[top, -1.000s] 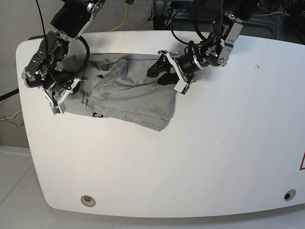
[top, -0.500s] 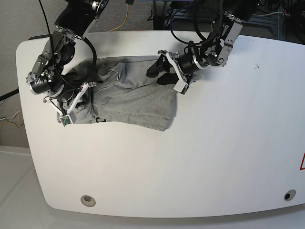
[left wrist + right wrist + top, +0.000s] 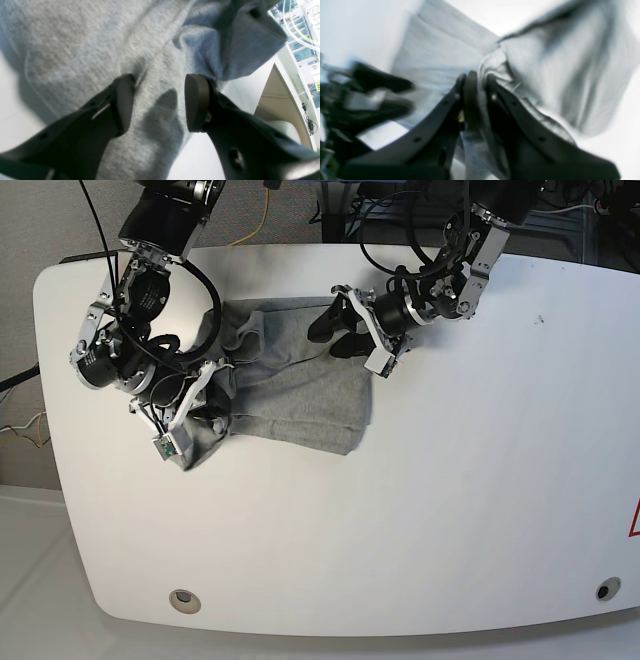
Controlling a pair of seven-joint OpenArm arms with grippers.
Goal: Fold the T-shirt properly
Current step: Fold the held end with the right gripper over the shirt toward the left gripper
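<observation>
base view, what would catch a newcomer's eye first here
The crumpled heather-grey cotton T-shirt at the far left of the white oval table stands out first. The right gripper is clamped on a bunched fold of it at the shirt's left edge. The left gripper rests open on the shirt's far right edge.

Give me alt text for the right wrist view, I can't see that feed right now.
The right gripper is shut on a bunched fold of the grey T-shirt, which drapes away to the right over the white table. The picture is motion-blurred. At the far left, the dark shape of the left gripper is over the shirt.
</observation>
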